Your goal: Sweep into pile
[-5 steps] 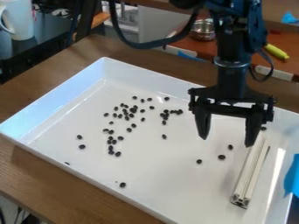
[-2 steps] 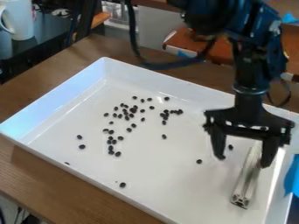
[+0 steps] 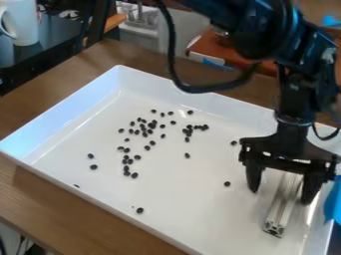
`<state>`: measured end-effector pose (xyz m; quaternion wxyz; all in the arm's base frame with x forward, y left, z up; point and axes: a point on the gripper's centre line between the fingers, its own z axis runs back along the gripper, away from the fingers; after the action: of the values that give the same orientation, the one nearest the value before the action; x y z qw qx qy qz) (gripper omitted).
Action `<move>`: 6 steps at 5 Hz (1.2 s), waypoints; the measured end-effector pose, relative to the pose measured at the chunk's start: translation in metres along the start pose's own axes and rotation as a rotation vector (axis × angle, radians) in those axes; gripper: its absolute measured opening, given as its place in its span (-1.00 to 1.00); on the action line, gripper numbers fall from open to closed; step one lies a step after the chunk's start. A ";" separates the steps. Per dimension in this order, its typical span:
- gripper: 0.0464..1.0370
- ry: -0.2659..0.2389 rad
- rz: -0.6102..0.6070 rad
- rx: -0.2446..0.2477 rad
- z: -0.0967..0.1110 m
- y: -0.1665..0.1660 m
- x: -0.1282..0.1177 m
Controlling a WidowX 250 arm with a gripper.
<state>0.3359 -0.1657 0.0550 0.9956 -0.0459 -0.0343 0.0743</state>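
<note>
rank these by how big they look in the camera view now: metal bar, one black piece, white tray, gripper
Largest to smallest:
white tray
gripper
metal bar, partly hidden behind the gripper
one black piece

I see a brown wooden table (image 3: 100, 57). Upper left of my view: white ceramic mug (image 3: 24, 25) upright on a dark side surface (image 3: 59, 36). Behind: reddish-brown flat surface (image 3: 208, 48), bright blue strip (image 3: 216, 64) at its near edge. Right edge: bright blue sheet-like piece (image 3: 333, 201).
</note>
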 end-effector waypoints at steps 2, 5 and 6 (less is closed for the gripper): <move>-0.29 -0.066 -0.019 0.002 -0.002 0.001 0.010; -0.33 -0.146 -0.054 0.046 0.003 0.071 0.016; -0.33 -0.203 -0.117 0.069 0.004 0.098 0.025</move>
<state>0.3458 -0.0649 0.0507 0.9906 -0.0019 -0.1348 0.0214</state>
